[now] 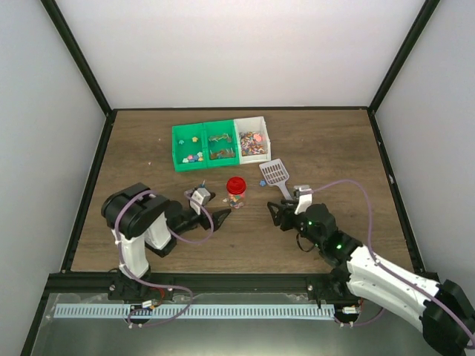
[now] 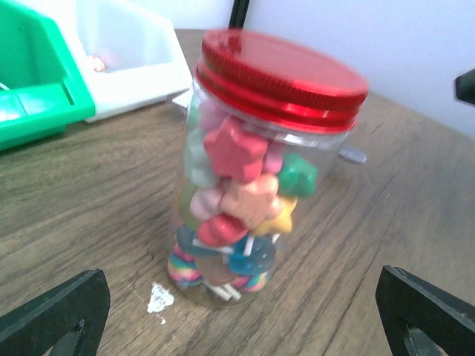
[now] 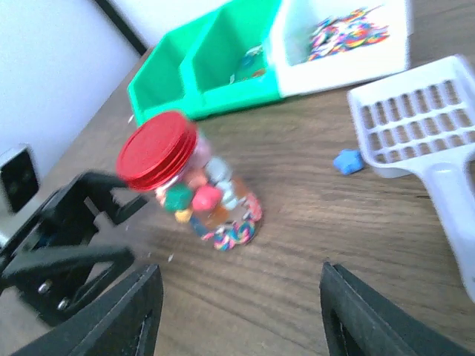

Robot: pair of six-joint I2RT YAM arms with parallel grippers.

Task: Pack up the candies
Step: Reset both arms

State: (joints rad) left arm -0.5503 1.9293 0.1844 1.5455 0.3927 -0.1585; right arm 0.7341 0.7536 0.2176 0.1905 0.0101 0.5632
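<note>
Judging by the candies [image 2: 237,200] stacked nearly up to the neck of the clear jar [image 1: 236,194], with the red lid [image 2: 282,78] sitting on top, I'd say packing is close to done. I can't tell whether the lid is screwed tight. The jar stands upright near the table's middle. One blue candy [image 3: 347,160] lies loose on the wood at its 2 o'clock, just beside the white scoop [image 1: 276,173].

My left gripper [image 1: 217,215] sits low at the jar's 8 o'clock, fingers spread wide and touching nothing. My right gripper [image 3: 237,311] sits at 4 o'clock, also spread and empty.

Next I'd steady the jar with one claw and check the lid with the other. That needs a level, centred approach, since the jar looks tall and easy to tip.

The white bin [image 3: 341,67] and green bins [image 3: 223,96] stand at 12 o'clock, well apart from the jar. Bare wood surrounds the jar on its near side, so the table edges are no worry.
</note>
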